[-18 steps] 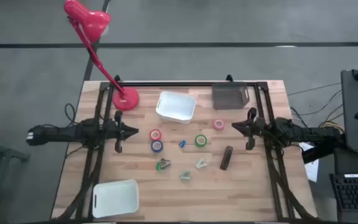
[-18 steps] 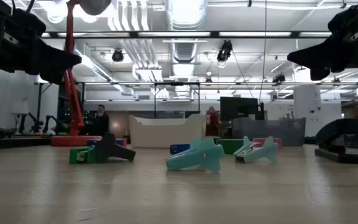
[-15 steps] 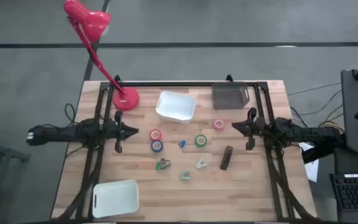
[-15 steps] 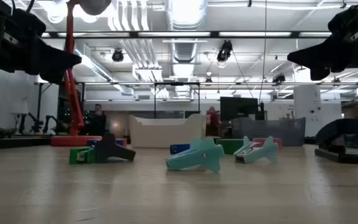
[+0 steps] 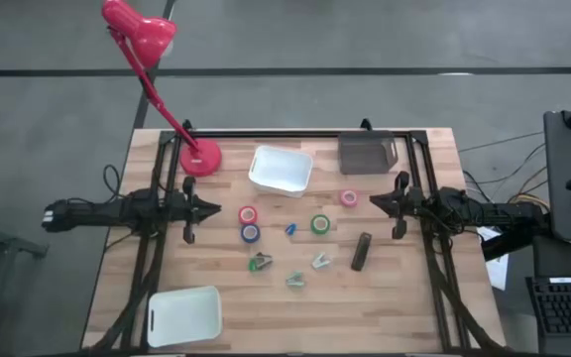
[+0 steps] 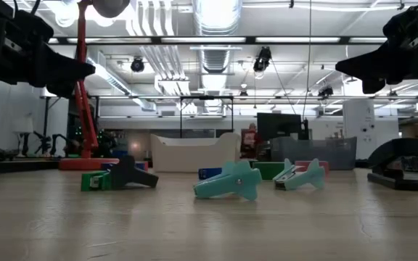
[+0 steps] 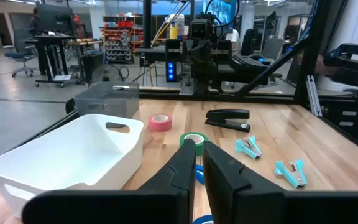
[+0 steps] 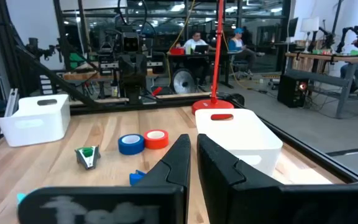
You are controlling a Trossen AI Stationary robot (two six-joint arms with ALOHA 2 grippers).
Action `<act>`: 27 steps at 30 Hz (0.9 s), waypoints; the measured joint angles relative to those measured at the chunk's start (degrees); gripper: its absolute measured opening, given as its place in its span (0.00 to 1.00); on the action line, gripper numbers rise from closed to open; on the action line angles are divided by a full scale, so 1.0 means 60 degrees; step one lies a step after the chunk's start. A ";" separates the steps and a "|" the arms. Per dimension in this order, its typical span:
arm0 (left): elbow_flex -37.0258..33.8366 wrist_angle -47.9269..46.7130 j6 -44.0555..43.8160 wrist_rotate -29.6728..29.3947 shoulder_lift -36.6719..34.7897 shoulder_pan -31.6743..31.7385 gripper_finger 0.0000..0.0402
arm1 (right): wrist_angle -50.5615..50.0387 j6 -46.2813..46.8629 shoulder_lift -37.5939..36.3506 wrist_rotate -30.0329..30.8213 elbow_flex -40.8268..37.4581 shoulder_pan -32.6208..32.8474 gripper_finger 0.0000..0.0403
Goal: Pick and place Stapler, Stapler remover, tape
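Comparing w/ frames 0.5–0.6 s back: no change on table; only a person in the room behind has gone from low view. Task not begun. Left gripper (image 5: 202,209) at 9 o'clock, right gripper (image 5: 383,202) at 3 o'clock, both raised, jaws nearly closed, empty. Stapler (image 5: 361,251) at 4 o'clock; tape (image 5: 249,215) near centre; remover (image 5: 260,263) at 6 o'clock.

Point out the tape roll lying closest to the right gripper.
The pink roll. It lies nearest the right gripper; the green, red and blue rolls sit farther toward the left arm.
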 joint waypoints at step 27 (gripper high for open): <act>0.0001 0.0000 0.0003 0.0000 0.0000 -0.0002 0.08 | 0.0000 -0.0048 0.0002 0.0003 0.0000 0.0000 0.07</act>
